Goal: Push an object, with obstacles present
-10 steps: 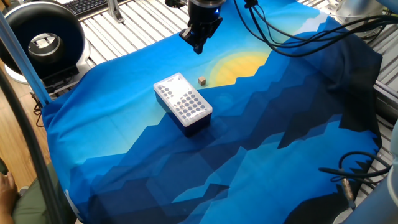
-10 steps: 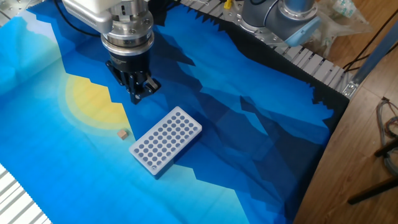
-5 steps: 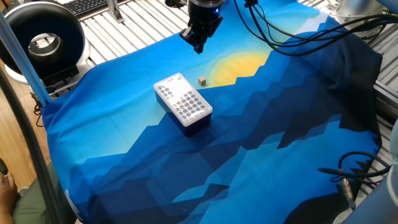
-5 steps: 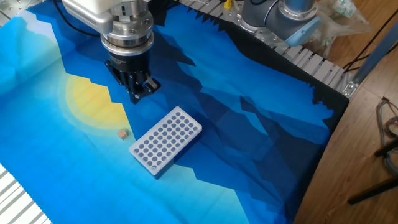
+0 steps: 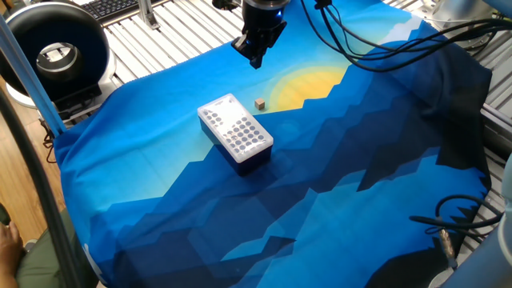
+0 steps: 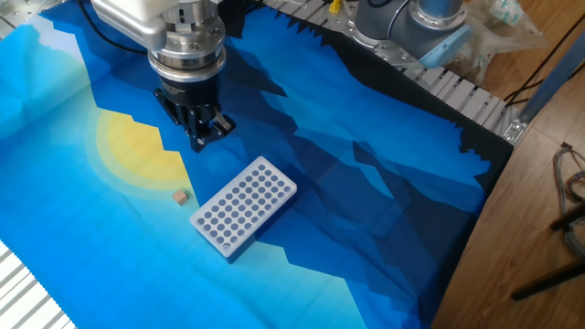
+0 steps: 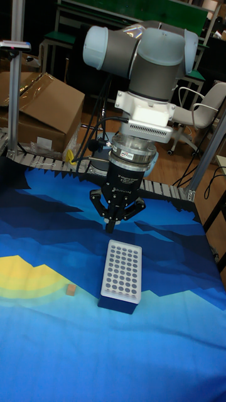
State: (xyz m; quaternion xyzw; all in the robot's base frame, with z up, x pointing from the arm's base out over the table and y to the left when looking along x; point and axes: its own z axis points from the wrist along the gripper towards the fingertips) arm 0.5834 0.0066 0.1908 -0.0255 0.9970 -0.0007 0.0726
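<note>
While your gripper (image 6: 199, 139) hangs above the blue mountain-print cloth (image 5: 336, 192) with its fingers drawn together on nothing, the tiny tan wooden cube (image 5: 260, 103) sits well apart from it on the cloth, at the edge of the yellow sun patch (image 6: 137, 151). You have the perforated box (image 5: 235, 133), white-topped with a grid of dark holes and dark blue sides, lying just beside the cube but not touching it; in the other fixed view the cube (image 6: 181, 196) is off the box's (image 6: 244, 217) long side, and in the tall fixed view the cube (image 7: 71, 289) lies left of the box (image 7: 121, 275), with the gripper (image 7: 113, 226) above the box's far end. You get open cloth on the cube's sun side and toward the near edge, while the box blocks the opposite side. Around the cloth you see slatted aluminium table (image 5: 168, 36) rails, a black round device (image 5: 54, 54) at one corner, black cables (image 5: 384, 48) draped across the far side, and a cardboard box (image 7: 44, 113) behind the table in the tall view.
</note>
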